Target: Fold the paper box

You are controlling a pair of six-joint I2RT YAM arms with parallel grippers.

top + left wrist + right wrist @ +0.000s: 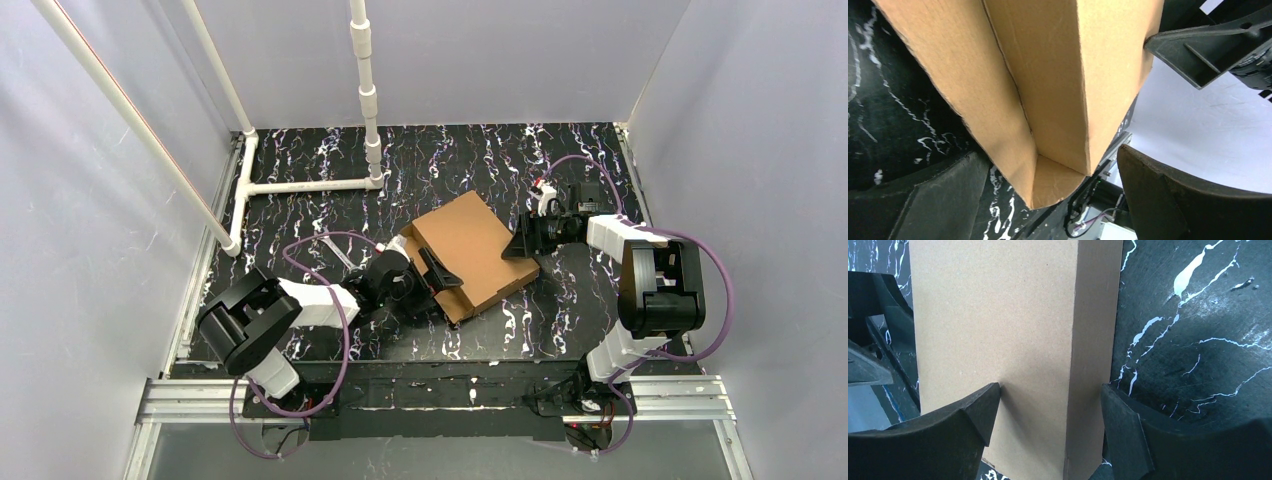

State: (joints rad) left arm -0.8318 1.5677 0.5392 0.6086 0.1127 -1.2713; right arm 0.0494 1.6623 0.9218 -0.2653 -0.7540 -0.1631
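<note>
The paper box lies folded, with its left side flap still open, a shallow brown cardboard mailer, in the middle of the black marbled table. My left gripper is at its near left side and open. In the left wrist view a rounded box corner sits between the wide-apart fingers, touching neither. My right gripper is at the box's right end. In the right wrist view one fingertip is over the broad lid face and the other is beside the narrow side wall.
A white pipe frame stands on the table at the back left, with a post rising behind the box. Grey curtain walls close in three sides. A metal rail runs along the near edge by the arm bases.
</note>
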